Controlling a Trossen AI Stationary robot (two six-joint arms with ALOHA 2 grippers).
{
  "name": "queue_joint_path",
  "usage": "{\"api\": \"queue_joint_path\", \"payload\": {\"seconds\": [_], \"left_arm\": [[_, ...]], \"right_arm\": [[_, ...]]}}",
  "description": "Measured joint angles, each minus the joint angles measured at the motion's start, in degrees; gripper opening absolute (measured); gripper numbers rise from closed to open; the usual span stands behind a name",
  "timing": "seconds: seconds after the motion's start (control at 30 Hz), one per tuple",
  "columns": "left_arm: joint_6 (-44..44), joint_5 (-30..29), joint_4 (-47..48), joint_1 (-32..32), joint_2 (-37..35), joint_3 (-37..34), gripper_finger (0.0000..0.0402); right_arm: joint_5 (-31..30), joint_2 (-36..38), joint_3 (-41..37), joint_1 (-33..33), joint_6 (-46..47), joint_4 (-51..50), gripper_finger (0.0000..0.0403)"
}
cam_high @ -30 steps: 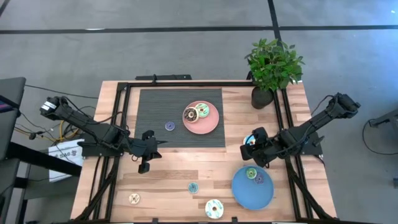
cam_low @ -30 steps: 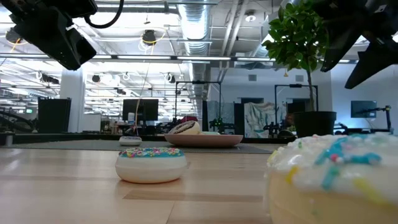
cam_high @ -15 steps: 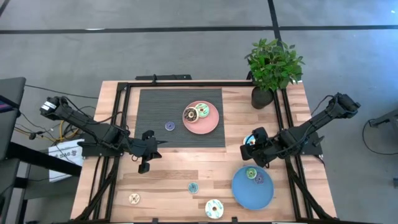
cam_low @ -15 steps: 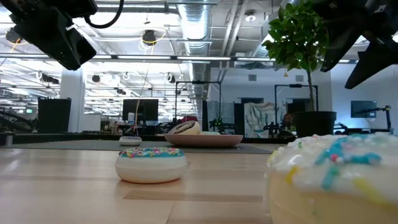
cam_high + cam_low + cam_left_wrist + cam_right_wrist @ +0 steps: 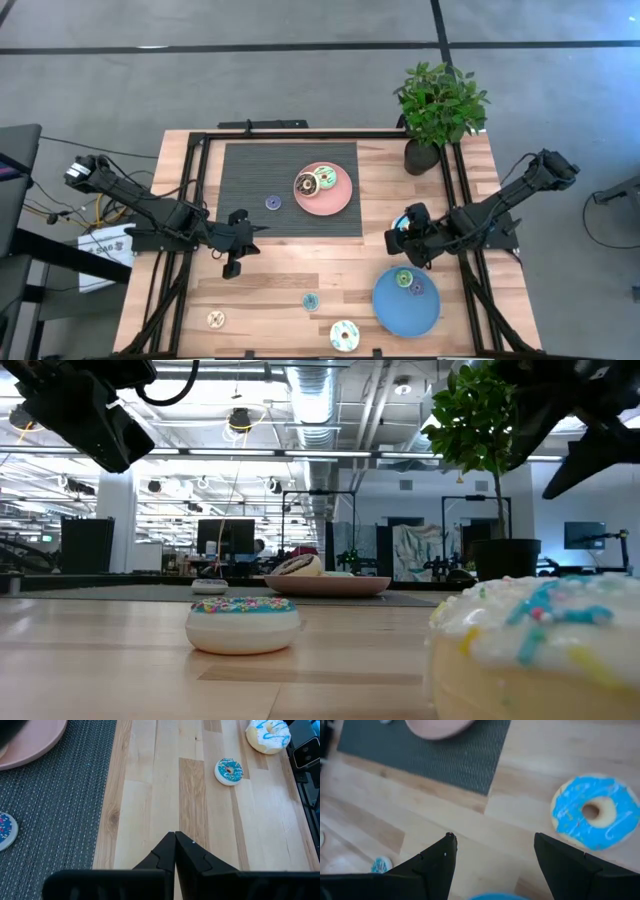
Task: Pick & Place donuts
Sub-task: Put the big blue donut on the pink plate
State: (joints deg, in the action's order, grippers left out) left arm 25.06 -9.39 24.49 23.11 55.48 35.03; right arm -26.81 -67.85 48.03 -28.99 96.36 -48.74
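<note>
The right gripper (image 5: 392,238) had edged slightly left, its fingers spread over the table beside a blue-iced donut (image 5: 595,812), while the left gripper (image 5: 175,840) hung closed left of centre.

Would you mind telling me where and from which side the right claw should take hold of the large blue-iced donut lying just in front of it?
Grip the blue-iced donut across its outer rim, coming straight down from above. It lies flat on the bare wood with its hole facing up, nothing touching it, so opposite sides of the ring are free. The right claw is open and already nearby; the left claw is shut, waiting by the mat.
</note>
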Motion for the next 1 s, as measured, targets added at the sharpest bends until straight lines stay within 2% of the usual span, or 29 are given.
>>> {"api": "queue_joint_path", "payload": {"seconds": [0.23, 0.67, 0.77, 1.0], "left_arm": [[-0.4, 0.0, 0.0, 0.0, 0.0, 0.0, 0.0000], [-0.6, 0.0, 0.0, 0.0, 0.0, 0.0, 0.0000], [-0.6, 0.0, 0.0, 0.0, 0.0, 0.0, 0.0000], [-0.6, -0.3, 0.0, 0.0, 0.0, 0.0, 0.0000]], "right_arm": [[0.5, 0.0, 0.0, 6.5, -1.4, -2.6, 0.0255], [17.4, -1.1, -1.4, 19.4, -8.3, -16.3, 0.0256], [22.0, -0.9, -4.7, 21.6, -11.4, -12.8, 0.0256], [24.4, -0.9, -11.3, 24.5, -12.3, -5.5, 0.0256]]}}
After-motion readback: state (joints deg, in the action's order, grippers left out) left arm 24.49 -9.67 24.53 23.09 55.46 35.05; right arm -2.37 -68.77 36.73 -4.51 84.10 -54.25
